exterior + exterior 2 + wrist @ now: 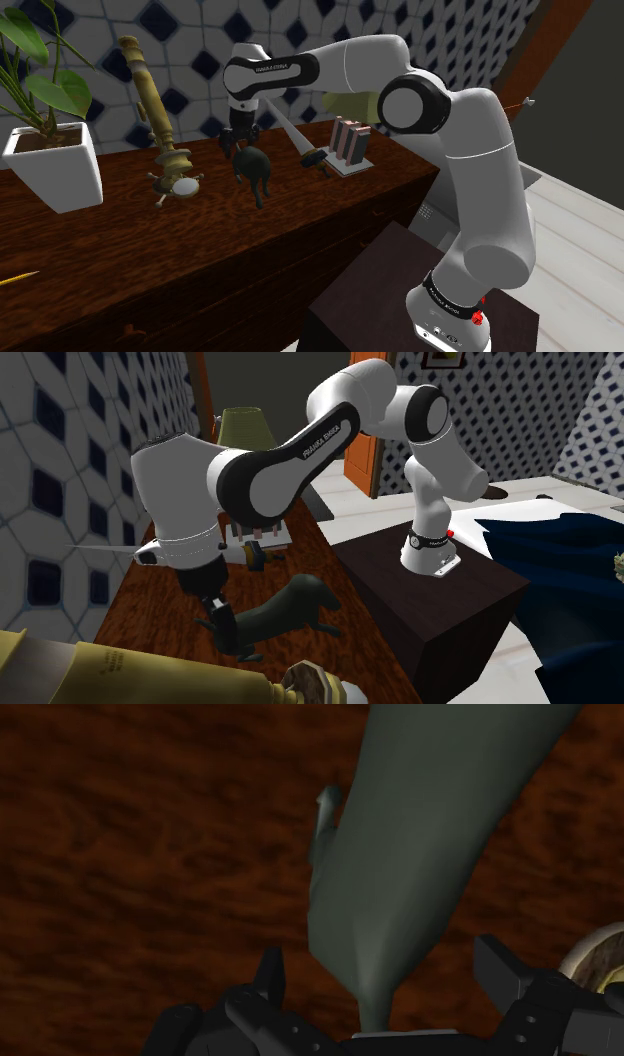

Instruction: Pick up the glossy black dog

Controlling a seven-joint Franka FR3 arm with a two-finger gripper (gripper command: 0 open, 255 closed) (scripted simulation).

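Wrist view: dark dog [420, 854] between spread fingers [268, 976] of gripper [383, 966], touched by neither; standing on wooden counter [100, 250], directly beneath gripper.

The wooden counter [120, 260] bears a planter [55, 165], brass post [150, 100] (leaning), dog [255, 168] — and rack [350, 145].
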